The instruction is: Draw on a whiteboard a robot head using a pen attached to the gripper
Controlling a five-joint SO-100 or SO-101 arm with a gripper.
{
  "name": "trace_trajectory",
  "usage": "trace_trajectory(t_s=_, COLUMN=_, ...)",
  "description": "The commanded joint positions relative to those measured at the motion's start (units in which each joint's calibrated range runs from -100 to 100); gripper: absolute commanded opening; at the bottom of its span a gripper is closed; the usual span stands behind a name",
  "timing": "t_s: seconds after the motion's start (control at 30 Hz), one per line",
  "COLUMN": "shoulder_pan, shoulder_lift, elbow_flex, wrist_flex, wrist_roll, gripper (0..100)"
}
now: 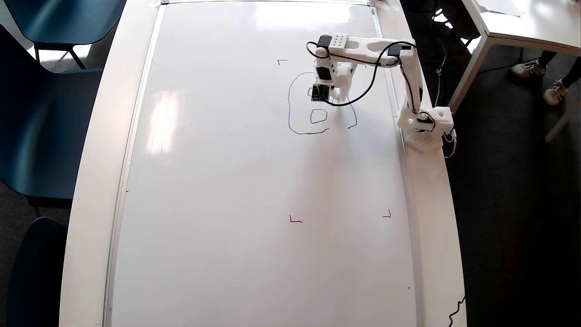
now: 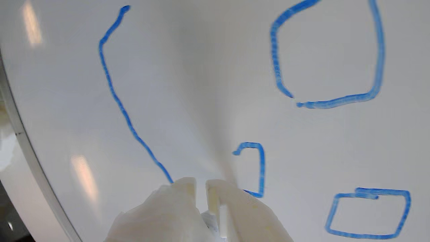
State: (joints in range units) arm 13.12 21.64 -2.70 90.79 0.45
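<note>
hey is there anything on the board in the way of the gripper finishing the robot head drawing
Nothing visible. The whiteboard around the robot head is bare, and the gripper sits right at the blue lines.

A: Where does the overhead camera sit?

B: High above, facing down at a slant. It takes in nearly the whole glossy white silver-framed whiteboard [image 1: 254, 190], with the small white jointed arm [image 1: 408, 77] at the board's right edge, upper part.

A: And the wrist camera?

B: It rides just behind the white plastic gripper [image 2: 201, 187], very near the board, looking along the fingers at its surface.

A: What do they share?

B: The thin blue hand-drawn robot head [image 1: 290, 109]: small from overhead, filling the wrist view [image 2: 114, 94].
</note>
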Motion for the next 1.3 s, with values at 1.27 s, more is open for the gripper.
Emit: trace_trajectory(t_s=1.27, shoulder_pan=-5.2, shoulder_lift=-2.5, elbow_flex=4.2, wrist_flex=-2.1, wrist_roll=-0.2, gripper=1)
